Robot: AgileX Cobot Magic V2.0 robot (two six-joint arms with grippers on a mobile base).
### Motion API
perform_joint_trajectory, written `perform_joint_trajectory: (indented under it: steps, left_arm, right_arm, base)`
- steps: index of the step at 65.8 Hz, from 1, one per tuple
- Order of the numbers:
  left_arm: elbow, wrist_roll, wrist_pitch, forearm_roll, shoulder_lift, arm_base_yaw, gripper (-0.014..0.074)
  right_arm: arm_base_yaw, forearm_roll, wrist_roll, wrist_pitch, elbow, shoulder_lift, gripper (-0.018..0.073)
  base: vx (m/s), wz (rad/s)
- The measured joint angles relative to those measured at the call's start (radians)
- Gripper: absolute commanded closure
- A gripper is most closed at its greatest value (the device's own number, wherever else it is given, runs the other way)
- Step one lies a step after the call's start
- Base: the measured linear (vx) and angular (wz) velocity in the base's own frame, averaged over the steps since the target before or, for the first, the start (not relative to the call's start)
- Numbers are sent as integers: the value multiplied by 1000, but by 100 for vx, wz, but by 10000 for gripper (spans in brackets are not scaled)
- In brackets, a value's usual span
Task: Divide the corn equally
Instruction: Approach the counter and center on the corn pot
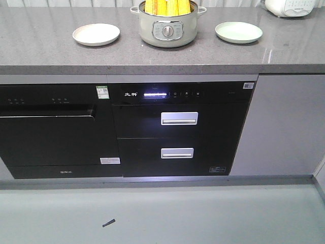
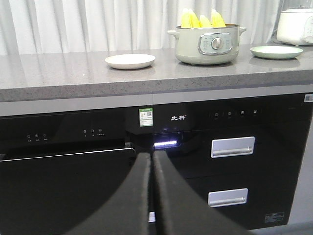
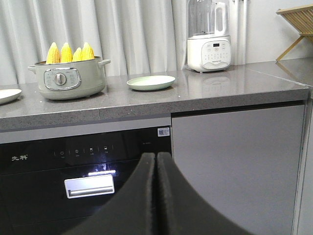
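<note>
Several yellow corn cobs [image 1: 169, 6] stand upright in a pale green pot [image 1: 167, 28] at the middle of the grey counter. The corn [image 2: 201, 19] and the pot [image 2: 207, 45] also show in the left wrist view, and the corn [image 3: 70, 52] in the pot [image 3: 68, 78] in the right wrist view. A cream plate [image 1: 96, 34] lies left of the pot, a light green plate [image 1: 238, 31] right of it. My left gripper [image 2: 152, 157] is shut and empty, a little above counter height. My right gripper [image 3: 156, 156] is shut and empty too, a little above counter height.
A white blender [image 3: 208, 36] stands at the counter's back right, with a wooden rack [image 3: 298, 24] further right. Below the counter [image 1: 51, 51] are black appliances with two silver drawer handles [image 1: 179, 118] and a grey cabinet door [image 1: 284, 127].
</note>
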Motion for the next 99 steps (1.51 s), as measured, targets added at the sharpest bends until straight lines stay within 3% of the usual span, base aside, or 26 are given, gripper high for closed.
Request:
perform_joint_trajectory:
  steps: [99]
  left_arm:
    - [0, 0, 0, 0, 0, 0, 603]
  right_arm:
    - [0, 0, 0, 0, 0, 0, 563]
  base:
    - [9, 0]
